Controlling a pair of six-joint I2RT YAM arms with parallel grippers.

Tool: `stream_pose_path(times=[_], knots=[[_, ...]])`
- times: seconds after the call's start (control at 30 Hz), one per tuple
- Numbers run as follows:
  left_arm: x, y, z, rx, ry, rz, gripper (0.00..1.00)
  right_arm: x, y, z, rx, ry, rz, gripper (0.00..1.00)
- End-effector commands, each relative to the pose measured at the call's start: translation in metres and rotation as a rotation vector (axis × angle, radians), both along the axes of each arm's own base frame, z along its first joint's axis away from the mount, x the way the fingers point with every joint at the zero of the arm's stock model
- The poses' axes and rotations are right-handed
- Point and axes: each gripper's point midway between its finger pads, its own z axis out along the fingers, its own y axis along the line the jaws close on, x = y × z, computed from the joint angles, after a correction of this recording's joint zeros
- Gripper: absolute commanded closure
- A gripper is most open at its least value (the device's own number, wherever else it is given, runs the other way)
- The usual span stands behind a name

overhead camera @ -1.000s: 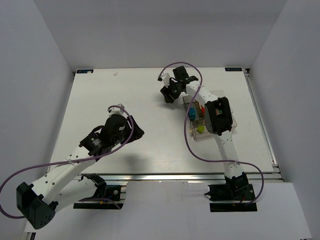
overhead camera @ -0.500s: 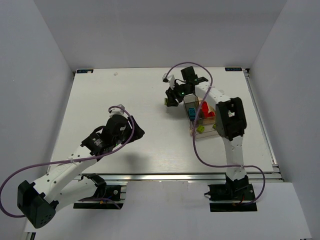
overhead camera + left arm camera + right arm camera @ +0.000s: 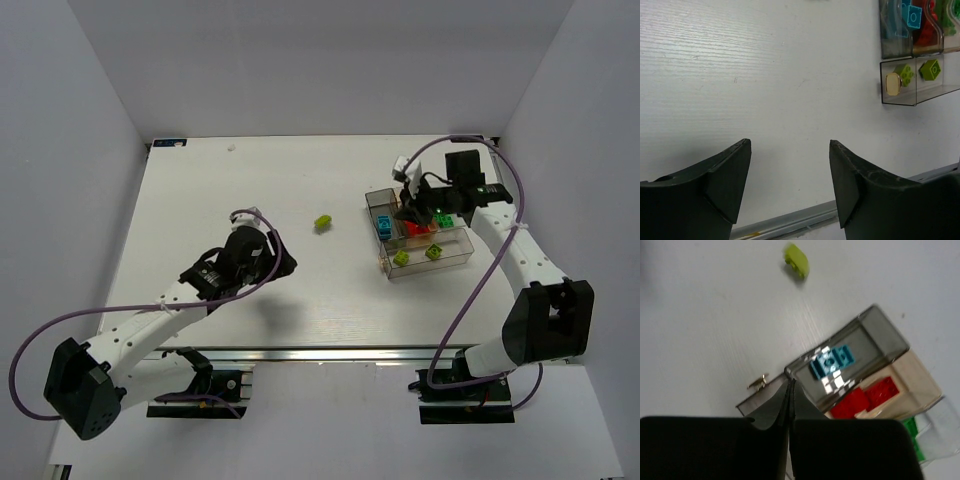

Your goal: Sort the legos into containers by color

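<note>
Okay, quick pass: left claw point(image 3: 790, 172) has its jaws spread wide with nothing between them, just bare worktop point(image 3: 200, 200) under it, and it sits well apart from the box point(image 3: 381, 197). Right claw point(image 3: 789, 388) is pinched fully closed, fingers pressed flat together, and I see no brick caught in them; from the top camera it hangs over the far part of the box. One loose yellow-green brick point(image 3: 323, 222) lies alone on the worktop, left of the box and roughly between the two claws, touching neither. Inside the box: blue bricks point(image 3: 385, 226) in a smoky compartment on the left side, red bricks point(image 3: 414, 229) in the tan section right beside them, a green brick point(image 3: 437, 222) further right, partly hidden by the right arm. The near compartment holds two yellow-green bricks point(image 3: 917, 71), side by side but apart, next to a small gold latch point(image 3: 893, 83) on the wall. The far-left smoky compartment holds the blue bricks from the right wrist view.
</note>
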Motion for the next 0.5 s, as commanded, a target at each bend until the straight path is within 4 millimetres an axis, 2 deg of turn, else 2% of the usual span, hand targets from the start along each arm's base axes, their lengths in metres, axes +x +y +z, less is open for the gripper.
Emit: stream_pose_path(times=[0.0,0.1,0.23,0.3,0.37,0.43,0.47], knots=[[0.01,-0.012,0.01,-0.015,-0.05,-0.055,0.26,-0.016,-0.035,-0.037,-0.103,0.063,-0.071,1.0],[0.013,-0.016,0.007,-0.01,-0.041,-0.08,0.26,-0.021,-0.037,-0.034,-0.07,0.073,-0.092,1.0],[0.019,-0.015,0.005,0.002,-0.041,-0.075,0.26,-0.018,-0.028,-0.022,-0.01,0.083,-0.098,1.0],[0.028,-0.015,0.001,0.02,-0.043,-0.061,0.24,-0.016,-0.025,-0.019,0.011,0.105,-0.107,1.0],[0.039,-0.015,-0.006,0.053,-0.033,-0.054,0.21,-0.015,-0.022,-0.017,0.035,0.125,-0.116,0.67],[0.054,-0.017,-0.024,0.131,0.027,-0.033,0.2,-0.015,-0.017,-0.012,0.062,0.154,-0.123,0.36],[0.054,-0.014,-0.037,0.179,0.08,-0.029,0.19,-0.016,-0.016,-0.012,0.075,0.169,-0.127,0.31]])
